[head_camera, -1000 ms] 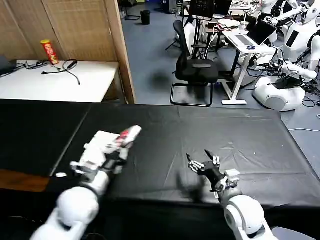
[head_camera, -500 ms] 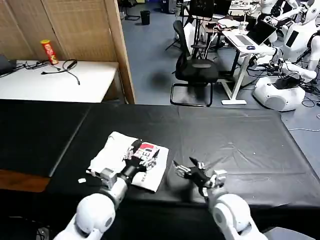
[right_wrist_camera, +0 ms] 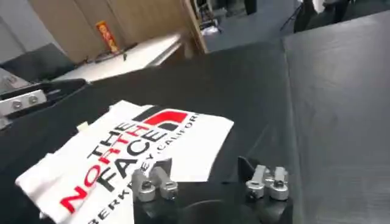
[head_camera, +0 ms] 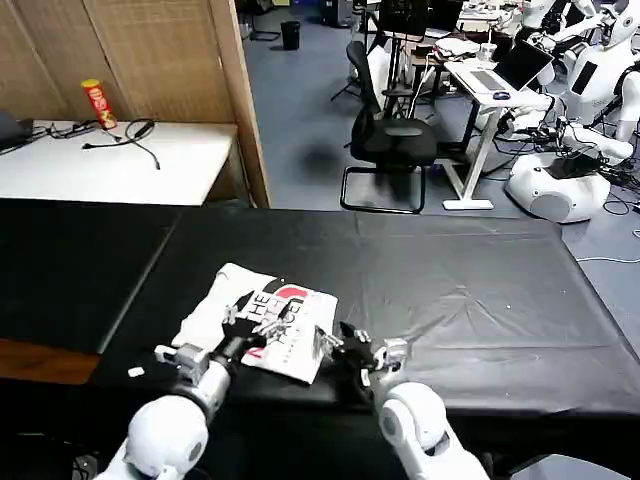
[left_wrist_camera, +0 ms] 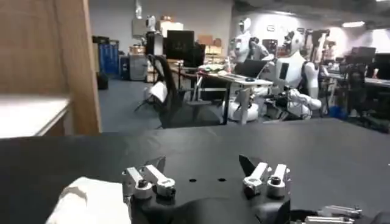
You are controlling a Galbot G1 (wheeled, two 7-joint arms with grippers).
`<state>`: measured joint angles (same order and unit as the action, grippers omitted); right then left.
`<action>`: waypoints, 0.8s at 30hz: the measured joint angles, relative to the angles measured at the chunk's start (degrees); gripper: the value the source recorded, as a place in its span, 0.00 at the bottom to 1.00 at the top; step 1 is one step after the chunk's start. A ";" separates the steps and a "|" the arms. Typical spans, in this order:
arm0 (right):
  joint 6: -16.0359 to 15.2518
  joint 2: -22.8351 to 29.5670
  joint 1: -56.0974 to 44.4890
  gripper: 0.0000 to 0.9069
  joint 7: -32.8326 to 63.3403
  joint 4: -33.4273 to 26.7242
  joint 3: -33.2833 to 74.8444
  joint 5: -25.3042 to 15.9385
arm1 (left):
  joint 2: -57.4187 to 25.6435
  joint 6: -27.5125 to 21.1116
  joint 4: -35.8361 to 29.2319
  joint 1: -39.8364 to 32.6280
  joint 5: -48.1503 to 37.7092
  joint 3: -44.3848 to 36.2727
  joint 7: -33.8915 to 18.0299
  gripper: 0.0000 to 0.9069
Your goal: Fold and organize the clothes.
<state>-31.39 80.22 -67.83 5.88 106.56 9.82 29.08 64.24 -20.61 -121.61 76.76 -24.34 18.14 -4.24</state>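
The left gripper (head_camera: 243, 325) hangs spread, empty, over the folded T-shirt; the right gripper, partly open, is low beside it.

Left arm: low at near table edge, reaching forward.
Left tool (head_camera: 238, 318): fingers spread apart.
Right arm: low, alongside.
Right tool (head_camera: 335, 341): fingers parted.

R gripper (right_wrist_camera: 204, 176) fingers apart, beside folded T-shirt (right_wrist_camera: 131, 155).
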 joint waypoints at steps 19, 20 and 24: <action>0.43 -9.90 6.10 0.17 -7.01 -3.30 5.45 -2.08 | 1.26 2.94 0.36 5.23 1.66 5.53 0.23 0.97; 0.55 -11.09 6.58 0.84 -7.56 -3.81 5.77 -2.15 | 1.42 3.18 0.39 5.50 1.73 5.75 0.24 0.97; 1.52 -15.30 6.81 0.97 -10.24 -4.13 7.14 -3.20 | 1.78 3.78 0.40 6.36 1.84 6.59 0.24 0.97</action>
<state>-29.87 64.92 -61.02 -4.37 102.43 16.96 25.88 66.02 -16.83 -121.21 83.12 -22.50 24.73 -4.01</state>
